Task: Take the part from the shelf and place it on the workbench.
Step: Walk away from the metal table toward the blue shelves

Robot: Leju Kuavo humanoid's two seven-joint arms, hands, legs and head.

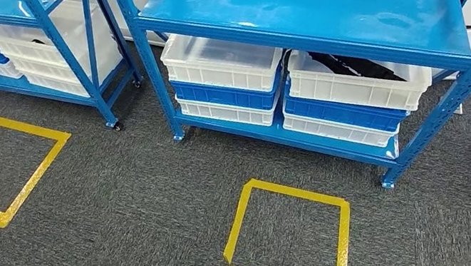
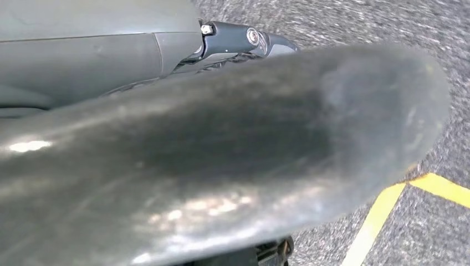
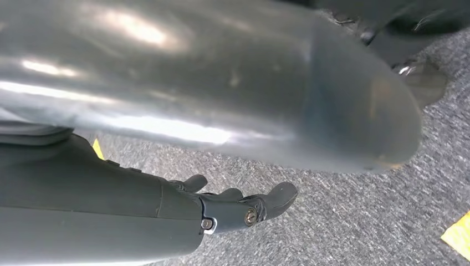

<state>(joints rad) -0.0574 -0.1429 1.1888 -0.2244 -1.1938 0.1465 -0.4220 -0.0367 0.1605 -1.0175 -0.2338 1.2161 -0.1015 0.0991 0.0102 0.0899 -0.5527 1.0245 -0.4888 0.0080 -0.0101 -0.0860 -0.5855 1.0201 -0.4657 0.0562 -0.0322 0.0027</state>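
Still on the approach, I saw the shelf (image 1: 313, 11) at twelve o'clock, both hands (image 3: 244, 208) empty with fingers apart, needing a step closer.

From high on my rig, the head camera looked forward and down at the blue shelf (image 1: 313, 11) and a yellow tape square (image 1: 289, 236) on grey carpet (image 1: 124, 217). Both wrist cameras sat close behind their hands, facing that same carpet, each catching yellow tape.
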